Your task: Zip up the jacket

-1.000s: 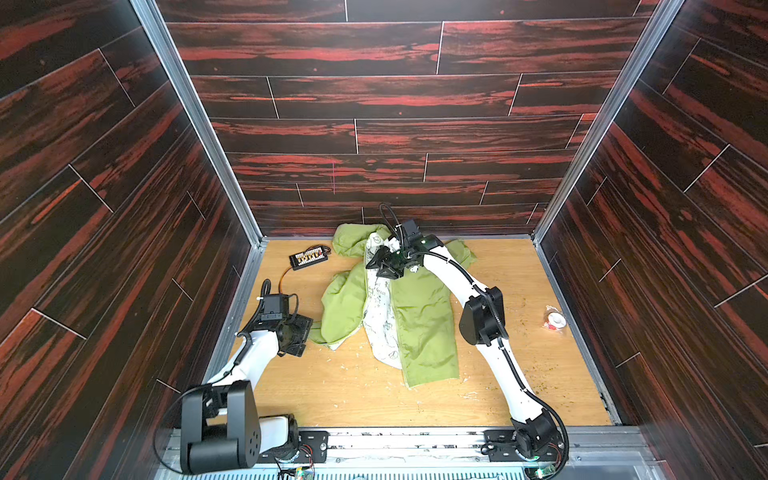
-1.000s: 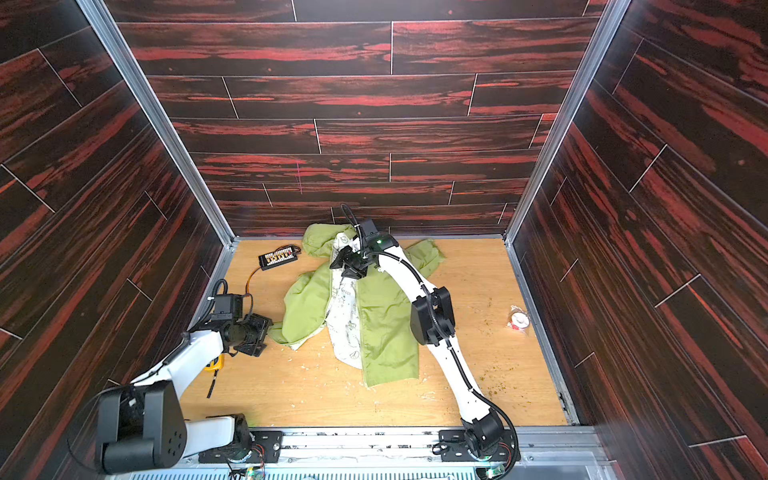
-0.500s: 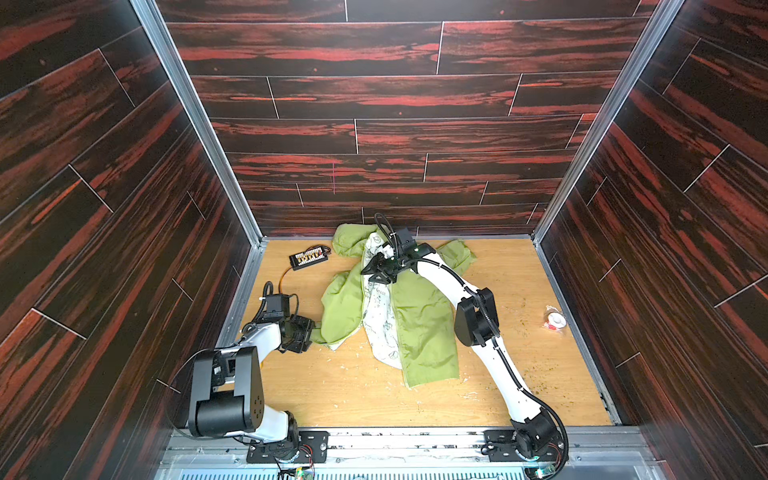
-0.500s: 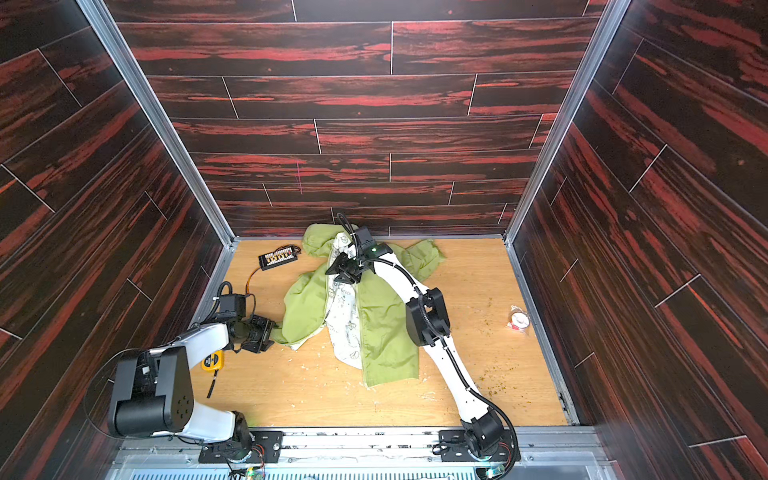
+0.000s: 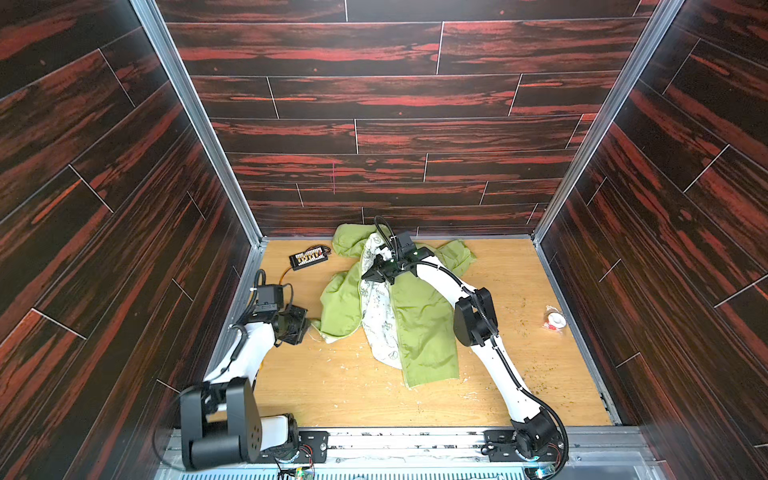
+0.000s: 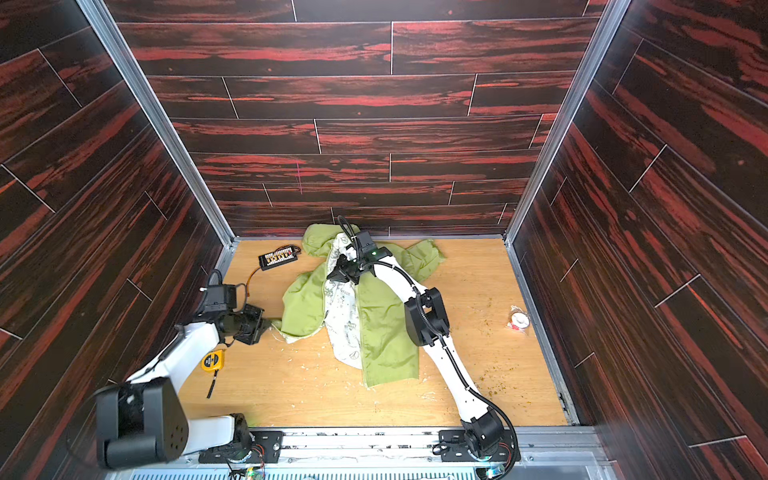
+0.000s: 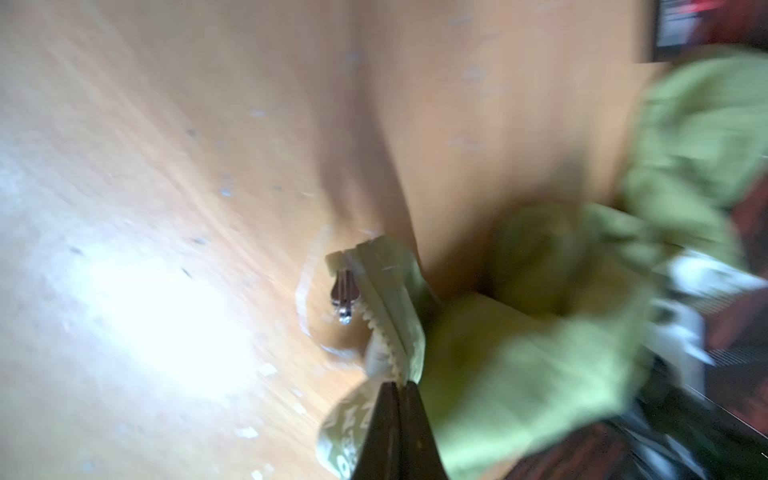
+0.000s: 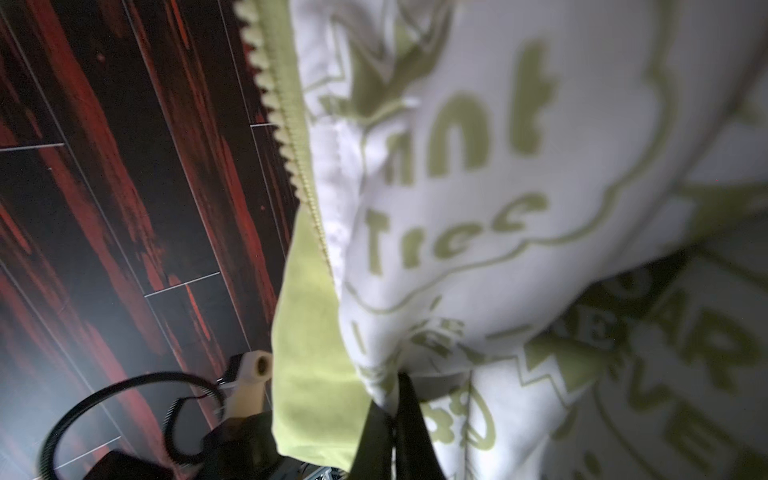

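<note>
Both top views: jacket [image 5: 419,332] long axis near-far, hem [image 5: 432,376] nearest.

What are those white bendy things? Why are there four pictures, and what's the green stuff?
They are two robot arms, each ending in a pincher called a gripper. Two pictures look down from above. The two close-ups come from little cameras on the arms' wrists. The green stuff is a jacket, lying open on a wooden table. The left gripper is shut on the jacket's zipper edge at one corner. The right gripper is shut on the fabric at the far end. Also on the table: a small black board with wires, a small white roll and a yellow tape measure.
</note>
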Robot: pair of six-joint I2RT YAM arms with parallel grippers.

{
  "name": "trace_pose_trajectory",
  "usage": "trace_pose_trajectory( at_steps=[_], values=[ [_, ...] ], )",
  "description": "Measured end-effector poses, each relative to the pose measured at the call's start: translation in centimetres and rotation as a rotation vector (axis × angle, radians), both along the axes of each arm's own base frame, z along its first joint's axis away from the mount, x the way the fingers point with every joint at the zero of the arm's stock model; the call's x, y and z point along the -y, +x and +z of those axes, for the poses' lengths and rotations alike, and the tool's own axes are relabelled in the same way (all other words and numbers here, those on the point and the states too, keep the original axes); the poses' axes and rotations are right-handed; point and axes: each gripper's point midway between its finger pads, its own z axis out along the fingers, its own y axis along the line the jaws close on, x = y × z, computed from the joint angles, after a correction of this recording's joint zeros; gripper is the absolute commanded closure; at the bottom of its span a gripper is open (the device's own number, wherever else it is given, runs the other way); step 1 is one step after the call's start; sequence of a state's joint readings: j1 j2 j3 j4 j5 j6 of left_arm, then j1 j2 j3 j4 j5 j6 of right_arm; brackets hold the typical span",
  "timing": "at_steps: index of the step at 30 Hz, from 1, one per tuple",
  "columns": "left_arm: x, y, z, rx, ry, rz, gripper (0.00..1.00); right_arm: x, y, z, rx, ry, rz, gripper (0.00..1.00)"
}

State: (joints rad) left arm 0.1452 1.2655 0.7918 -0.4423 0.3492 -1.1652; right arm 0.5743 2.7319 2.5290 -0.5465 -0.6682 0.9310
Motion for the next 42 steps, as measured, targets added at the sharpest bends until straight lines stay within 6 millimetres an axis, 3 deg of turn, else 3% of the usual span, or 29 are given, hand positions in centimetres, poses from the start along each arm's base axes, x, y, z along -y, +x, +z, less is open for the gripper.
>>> trace_pose_trajectory(
  at_steps=[6, 10, 16, 20, 21, 23, 25, 28, 32, 34, 37, 39, 42],
  values=[
    [0.7, -2.5, 4.0, 0.069, -0.031, 0.044, 1.0, 0.9, 0.4, 0.7, -0.013, 0.046, 0.015, 1.0],
    [2.2, -4.8, 5.7, 0.095, -0.059, 0.057, 1.0, 2.4, 1.1, 3.3, 0.007, 0.08, 0.01, 1.0],
    [6.8, -7.5, 6.8, 0.087, -0.095, -0.021, 1.0, 6.0, 2.9, 9.7, 0.103, 0.134, -0.028, 1.0],
    [10.4, -8.8, 6.5, 0.042, -0.107, -0.113, 1.0, 9.0, 4.3, 12.1, 0.15, 0.146, -0.063, 1.0],
    [11.5, -9.0, 6.5, 0.028, -0.111, -0.143, 0.91, 9.8, 4.7, 12.3, 0.155, 0.143, -0.073, 1.0],
    [13.9, -9.1, 6.6, 0.004, -0.12, -0.215, 0.71, 11.0, 5.2, 12.0, 0.15, 0.133, -0.086, 1.0],
    [17.1, -9.3, 6.7, -0.026, -0.143, -0.311, 0.53, 12.5, 5.5, 11.3, 0.129, 0.111, -0.101, 0.93],
    [22.2, -9.4, 7.1, -0.066, -0.175, -0.46, 0.4, 14.0, 5.5, 10.4, 0.103, 0.08, -0.11, 0.79],
    [26.9, -9.0, 9.2, -0.039, -0.213, -0.614, 0.37, 14.7, 4.8, 9.2, 0.089, 0.029, -0.099, 0.54],
    [27.4, -8.1, 10.9, 0.021, -0.217, -0.647, 0.36, 14.9, 4.5, 8.4, 0.084, -0.001, -0.093, 0.45],
    [26.4, -6.1, 12.8, 0.105, -0.191, -0.652, 0.35, 15.4, 4.1, 6.5, 0.066, -0.052, -0.093, 0.42],
    [24.6, -4.5, 13.2, 0.144, -0.134, -0.634, 0.35, 16.2, 3.4, 4.9, 0.026, -0.104, -0.106, 0.42],
    [21.5, -2.1, 12.2, 0.144, 0.0, -0.615, 0.34, 17.7, 2.4, 3.3, -0.019, -0.176, -0.13, 0.43]
  ],
)
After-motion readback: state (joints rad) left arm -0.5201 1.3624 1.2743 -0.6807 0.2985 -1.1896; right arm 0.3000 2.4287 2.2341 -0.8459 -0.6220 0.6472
